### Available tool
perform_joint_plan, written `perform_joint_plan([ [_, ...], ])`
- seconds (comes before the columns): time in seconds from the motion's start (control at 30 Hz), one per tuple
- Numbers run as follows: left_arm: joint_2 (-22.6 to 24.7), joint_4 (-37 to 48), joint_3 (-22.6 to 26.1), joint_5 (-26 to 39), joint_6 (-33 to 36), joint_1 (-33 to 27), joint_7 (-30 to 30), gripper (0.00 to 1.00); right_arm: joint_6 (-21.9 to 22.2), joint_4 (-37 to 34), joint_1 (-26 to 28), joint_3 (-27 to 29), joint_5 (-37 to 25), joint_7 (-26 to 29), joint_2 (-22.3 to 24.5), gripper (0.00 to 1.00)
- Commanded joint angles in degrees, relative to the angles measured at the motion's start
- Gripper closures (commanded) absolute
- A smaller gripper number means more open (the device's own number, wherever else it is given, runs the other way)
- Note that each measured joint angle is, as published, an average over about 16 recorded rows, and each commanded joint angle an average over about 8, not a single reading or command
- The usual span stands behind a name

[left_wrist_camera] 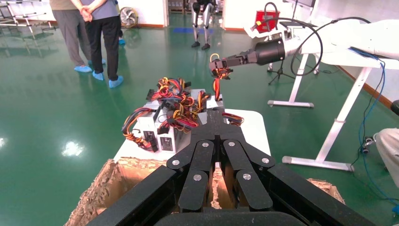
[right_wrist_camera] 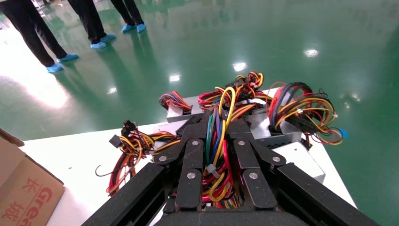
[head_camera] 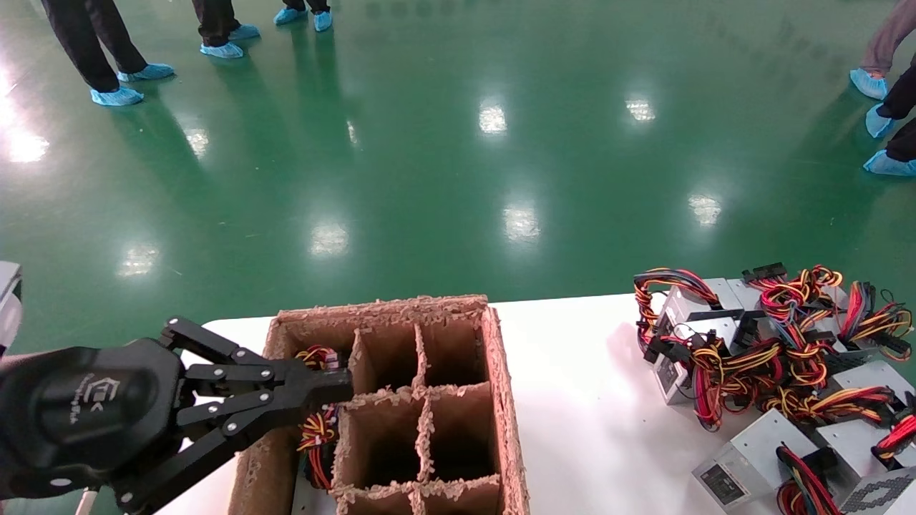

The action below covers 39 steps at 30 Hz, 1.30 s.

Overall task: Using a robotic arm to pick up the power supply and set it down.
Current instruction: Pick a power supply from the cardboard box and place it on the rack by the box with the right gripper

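Power supply transfer: wire bundle clamped, unit to be set down.
We see the table (head_camera: 572, 372), the divided carton (head_camera: 401, 400) and the power supply pile (head_camera: 773, 357) at right. Our right gripper (right_wrist_camera: 220, 141) is clamped on a wire bundle (right_wrist_camera: 217, 155); lower it and let go. Left gripper (head_camera: 315, 390), closed and holding nothing, waits over the carton.

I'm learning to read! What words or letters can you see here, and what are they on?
"Gre", red letters cut off at the picture's edge, with red Chinese characters beside them: on the brown cardboard carton.
White logo and small lettering on the round black left gripper: too blurred to read.
Labels on the silver-grey metal power supplies: too small to read.
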Motion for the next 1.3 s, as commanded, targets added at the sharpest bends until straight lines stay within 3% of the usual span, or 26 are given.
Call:
perform_joint_plan([
  [0.03,0.00,0.00,0.00,0.00,0.00,0.00,0.00,1.00,0.14,0.21,0.18,-0.38,-0.10,0.02,-0.31,1.00],
  [0.37,0.00,0.00,0.00,0.00,0.00,0.00,0.00,1.00,0.53,0.88,-2.28,0.43,-0.62,0.30,-1.52,0.99],
  [0.43,0.00,0.00,0.00,0.00,0.00,0.00,0.00,1.00,0.90,1.20,-2.71,0.74,-0.74,0.46,-1.62,0.80],
  [0.63,0.00,0.00,0.00,0.00,0.00,0.00,0.00,1.00,2.06,2.18,-3.54,1.20,-1.29,1.02,-1.74,0.06],
  [0.67,0.00,0.00,0.00,0.00,0.00,0.00,0.00,1.00,2.19,2.29,-3.61,1.20,-1.38,1.09,-1.73,0.01],
  [1.3,0.00,0.00,0.01,0.00,0.00,0.00,0.00,1.00,2.39,2.61,-3.28,1.16,-1.11,1.78,-1.39,0.00],
])
